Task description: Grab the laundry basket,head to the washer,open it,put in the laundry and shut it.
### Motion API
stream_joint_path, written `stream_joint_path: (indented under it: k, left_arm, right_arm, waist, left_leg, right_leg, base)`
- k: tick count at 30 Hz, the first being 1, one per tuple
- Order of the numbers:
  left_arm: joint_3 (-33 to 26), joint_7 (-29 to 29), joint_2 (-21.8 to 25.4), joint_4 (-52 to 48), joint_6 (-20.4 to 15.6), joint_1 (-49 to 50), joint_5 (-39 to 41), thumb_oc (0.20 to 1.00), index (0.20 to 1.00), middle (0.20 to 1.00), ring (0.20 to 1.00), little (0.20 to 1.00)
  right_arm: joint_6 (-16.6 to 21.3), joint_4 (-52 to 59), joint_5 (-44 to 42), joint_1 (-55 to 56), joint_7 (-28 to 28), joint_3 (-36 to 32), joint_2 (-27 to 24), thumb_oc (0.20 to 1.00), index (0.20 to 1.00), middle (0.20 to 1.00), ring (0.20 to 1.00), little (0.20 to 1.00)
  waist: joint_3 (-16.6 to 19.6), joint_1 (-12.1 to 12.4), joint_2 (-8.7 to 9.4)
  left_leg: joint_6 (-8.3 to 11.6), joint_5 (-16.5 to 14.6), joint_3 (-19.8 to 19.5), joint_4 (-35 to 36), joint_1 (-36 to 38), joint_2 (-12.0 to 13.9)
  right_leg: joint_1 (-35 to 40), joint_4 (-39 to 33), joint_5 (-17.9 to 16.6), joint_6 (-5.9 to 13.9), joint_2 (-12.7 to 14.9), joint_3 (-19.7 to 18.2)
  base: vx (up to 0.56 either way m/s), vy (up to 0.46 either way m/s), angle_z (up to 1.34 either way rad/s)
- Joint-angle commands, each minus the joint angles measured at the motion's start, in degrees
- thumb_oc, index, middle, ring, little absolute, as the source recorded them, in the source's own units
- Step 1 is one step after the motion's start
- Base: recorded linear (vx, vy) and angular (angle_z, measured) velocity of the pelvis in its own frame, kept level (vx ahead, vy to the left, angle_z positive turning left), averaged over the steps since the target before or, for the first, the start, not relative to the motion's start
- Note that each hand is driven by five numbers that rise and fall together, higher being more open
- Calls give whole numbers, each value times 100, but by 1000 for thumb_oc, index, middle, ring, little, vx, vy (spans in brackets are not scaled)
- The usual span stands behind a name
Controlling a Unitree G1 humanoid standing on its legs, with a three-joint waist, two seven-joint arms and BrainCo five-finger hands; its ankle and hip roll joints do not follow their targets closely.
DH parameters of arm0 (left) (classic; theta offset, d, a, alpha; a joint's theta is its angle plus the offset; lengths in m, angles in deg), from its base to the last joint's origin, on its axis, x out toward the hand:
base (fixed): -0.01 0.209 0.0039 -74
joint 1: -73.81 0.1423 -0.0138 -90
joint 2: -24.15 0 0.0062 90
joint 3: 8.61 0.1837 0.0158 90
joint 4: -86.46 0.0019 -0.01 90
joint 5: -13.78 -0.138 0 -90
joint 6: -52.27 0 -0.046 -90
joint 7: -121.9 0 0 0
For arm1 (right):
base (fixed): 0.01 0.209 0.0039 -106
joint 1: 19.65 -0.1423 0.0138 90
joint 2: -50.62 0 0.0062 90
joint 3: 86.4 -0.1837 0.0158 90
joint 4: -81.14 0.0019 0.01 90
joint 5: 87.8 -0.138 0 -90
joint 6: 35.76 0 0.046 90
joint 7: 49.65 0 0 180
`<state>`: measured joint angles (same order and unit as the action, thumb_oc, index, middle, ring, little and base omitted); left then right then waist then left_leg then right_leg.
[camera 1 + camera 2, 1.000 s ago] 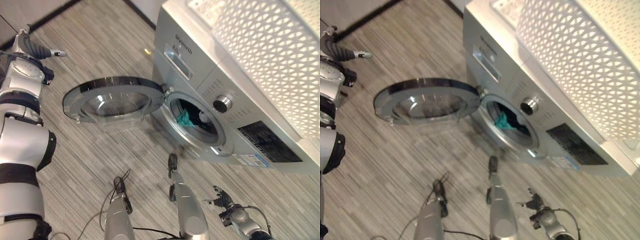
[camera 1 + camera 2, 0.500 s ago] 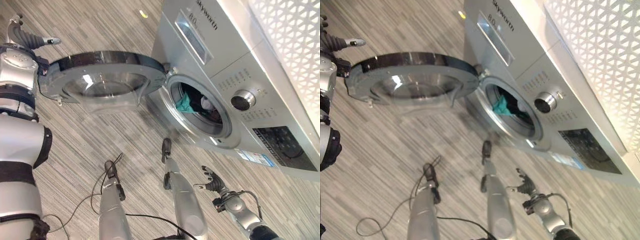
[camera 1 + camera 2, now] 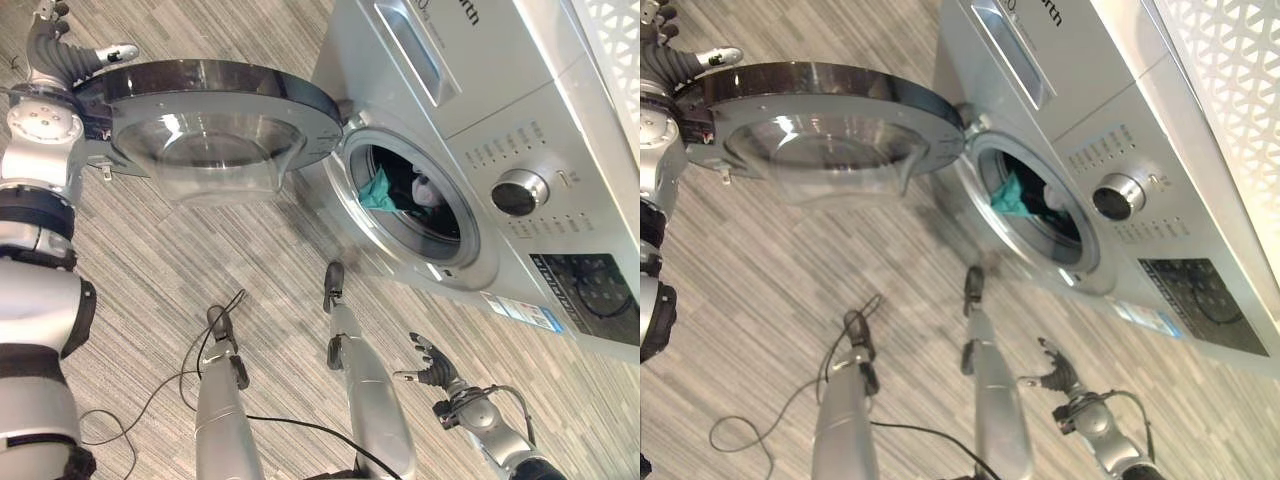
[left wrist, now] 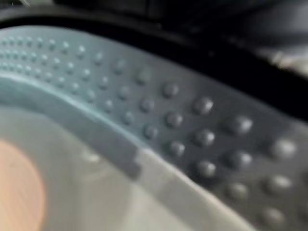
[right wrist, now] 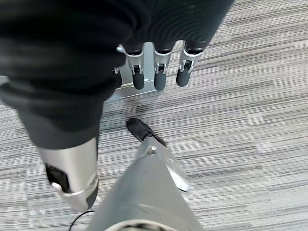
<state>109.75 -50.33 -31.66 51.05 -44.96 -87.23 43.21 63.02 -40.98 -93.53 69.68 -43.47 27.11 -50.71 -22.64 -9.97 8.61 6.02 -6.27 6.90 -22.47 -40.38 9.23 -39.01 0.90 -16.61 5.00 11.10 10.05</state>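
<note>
At ten o'clock the left hand (image 3: 62, 55) rests at the rim of the open washer door (image 3: 215, 110), fingers relaxed, gripping nothing. The washer (image 3: 470, 150) stands at two o'clock, laundry (image 3: 385, 190) inside its drum, the basket (image 3: 1230, 60) on top. At five o'clock the right hand (image 3: 430, 365) hangs loosely spread over the floor (image 3: 150, 280).
</note>
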Motion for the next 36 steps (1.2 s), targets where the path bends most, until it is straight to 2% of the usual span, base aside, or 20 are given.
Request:
stream_joint_path:
  k: [1,2,3,4,7,8,12,15,16,19,20,21,22,23,26,28,31,32,33,36]
  left_arm:
    - [330,-468,-864,-496,-245,442,427,1000,1000,1000,1000,1000]
    - [610,-617,-938,-1219,-283,940,693,1000,1000,1000,1000,1000]
    - [601,-599,-929,-1263,-269,982,692,1000,1000,1000,1000,1000]
    - [945,-756,-857,-1937,-261,1367,894,1000,1000,1000,1000,1000]
    - [1171,-919,-809,-2424,-233,1671,1206,1000,1000,1000,1000,1000]
    - [1441,-1033,-751,-2919,-228,1882,1376,1000,1000,1000,1000,1000]
    - [1567,-1149,-765,-3449,-220,2230,1803,1000,1000,1000,1000,1000]
    - [1409,-1247,-665,-4128,-253,2838,2182,1000,1000,1000,1000,1000]
    - [1402,-1246,-662,-4136,-250,2850,2182,1000,1000,1000,1000,1000]
    - [1096,-1268,-633,-4381,-277,3364,2319,1000,1000,1000,1000,1000]
    - [879,-1309,-618,-4568,-305,3686,2239,1000,1000,1000,1000,1000]
    - [740,-1338,-644,-4689,-304,3925,2223,1000,1000,1000,1000,1000]
    - [734,-1338,-640,-4693,-303,3932,2222,1000,1000,1000,1000,1000]
    - [433,-1378,-796,-4779,-272,4318,2278,1000,1000,1000,1000,1000]
    - [216,-1426,-986,-4828,-207,4617,2285,1000,1000,1000,1000,1000]
    - [-68,-1523,-1245,-4948,-142,5118,2343,1000,1000,1000,1000,1000]
    - [-140,-1512,-1492,-4907,-96,5250,2292,1000,1000,1000,1000,1000]
    - [-182,-1467,-1803,-4942,-88,5279,2158,1000,1000,1000,1000,1000]
    - [-205,-1499,-1893,-5025,-94,5307,2022,1000,1000,1000,1000,1000]
    - [-98,-1584,-2048,-4975,-55,5273,1937,1000,1000,1000,1000,1000]
  right_arm:
    - [8,174,222,321,41,-146,-502,1000,1000,1000,1000,1000]
    - [-54,202,278,353,74,-238,-479,1000,1000,1000,1000,1000]
    - [-58,212,282,373,74,-235,-480,1000,1000,1000,1000,1000]
    - [-114,258,313,436,86,-309,-501,1000,1000,1000,1000,1000]
    - [-121,323,340,506,106,-374,-562,1000,1000,1000,1000,1000]
    - [-147,348,381,563,114,-464,-630,1000,1000,1000,1000,1000]
    - [-153,402,423,673,133,-563,-688,1000,1000,1000,1000,1000]
    - [-110,432,498,910,117,-791,-738,1000,1000,1000,1000,1000]
    - [-111,436,498,915,117,-789,-741,1000,1000,1000,1000,1000]
    - [-124,169,489,1085,14,-965,-661,1000,1000,1000,1000,1000]
    - [-145,-232,391,1140,-120,-1040,-516,1000,1000,1000,1000,1000]
    - [-166,-525,397,1146,-163,-1054,-447,1000,1000,1000,1000,1000]
    - [-164,-528,397,1143,-163,-1048,-447,1000,1000,1000,1000,1000]
    - [-270,-1169,577,1130,-243,-993,-229,1000,1000,1000,1000,1000]
    - [-397,-1982,792,1010,-290,-897,42,1000,1000,1000,1000,1000]
    - [-547,-3122,1022,902,-382,-790,442,1000,1000,1000,1000,1000]
    - [-568,-3392,1045,862,-445,-757,589,1000,1000,1000,1000,1000]
    - [-590,-3516,943,769,-422,-782,704,1000,1000,1000,1000,1000]
    - [-579,-3521,946,722,-411,-755,727,1000,1000,1000,1000,1000]
    - [-559,-3490,1002,663,-419,-658,739,1000,1000,1000,1000,1000]
  waist:
    - [126,-237,-300]
    - [114,-181,-359]
    - [122,-178,-357]
    - [125,-133,-382]
    - [133,-105,-391]
    - [150,-87,-408]
    - [258,-89,-383]
    - [520,-113,-317]
    - [513,-109,-312]
    - [781,-116,-283]
    - [955,-107,-318]
    - [1041,-128,-278]
    - [1038,-127,-273]
    - [1225,-99,-370]
    - [1361,-52,-468]
    - [1615,18,-654]
    - [1728,36,-743]
    - [1762,20,-810]
    - [1805,5,-840]
    - [1839,10,-852]
  left_leg:
    - [-204,103,3,465,85,-266]
    - [-219,107,5,482,177,-276]
    - [-218,104,9,487,193,-274]
    - [-236,86,11,481,318,-271]
    - [-239,80,21,519,482,-262]
    - [-236,78,38,595,696,-259]
    - [-215,95,92,754,1046,-251]
    - [-190,64,292,988,1702,-204]
    - [-190,67,301,1001,1726,-204]
    - [-167,77,536,1207,2383,-118]
    - [-163,99,698,1363,2806,-102]
    - [-211,265,850,1486,2971,-173]
    - [-211,273,857,1502,2986,-177]
    - [-221,303,1037,1715,3397,-224]
    - [-236,334,1156,1936,3766,-280]
    - [-245,345,1288,2267,4224,-386]
    - [-245,362,1285,2397,4420,-405]
    - [-256,356,1254,2445,4512,-420]
    - [-264,339,1294,2480,4565,-434]
    - [-262,300,1302,2386,4515,-447]
  right_leg:
    - [156,365,631,616,114,-91]
    - [211,404,669,600,115,-81]
    - [221,403,672,600,113,-83]
    - [323,450,712,574,115,-75]
    - [434,470,745,571,104,-81]
    - [599,458,773,565,92,-78]
    - [873,400,791,566,59,-76]
    - [1366,267,822,580,-20,-121]
    - [1381,263,821,581,-22,-129]
    - [1858,157,881,590,-74,-234]
    - [2144,81,894,607,-86,-294]
    - [2215,23,789,579,-55,-337]
    - [2221,20,788,580,-54,-343]
    - [2449,-72,787,611,-57,-420]
    - [2686,-193,783,624,-54,-464]
    - [3001,-406,790,671,-48,-523]
    - [3188,-480,820,673,-34,-514]
    - [3272,-481,857,672,-30,-508]
    - [3295,-509,866,688,-38,-526]
    - [3329,-535,894,690,-16,-532]
  base:
    - [-8,-12,-3]
    - [2,-2,4]
    - [6,-13,9]
    - [6,-11,9]
    - [5,-5,3]
    - [32,-13,2]
    - [52,-21,-6]
    - [98,4,-22]
    - [207,6,-30]
    - [171,14,-42]
    - [172,20,-40]
    - [105,15,-41]
    - [112,24,-72]
    - [185,42,-66]
    - [132,18,-35]
    - [216,9,-8]
    - [117,-10,-9]
    - [38,29,6]
    - [44,30,8]
    - [3,22,-10]
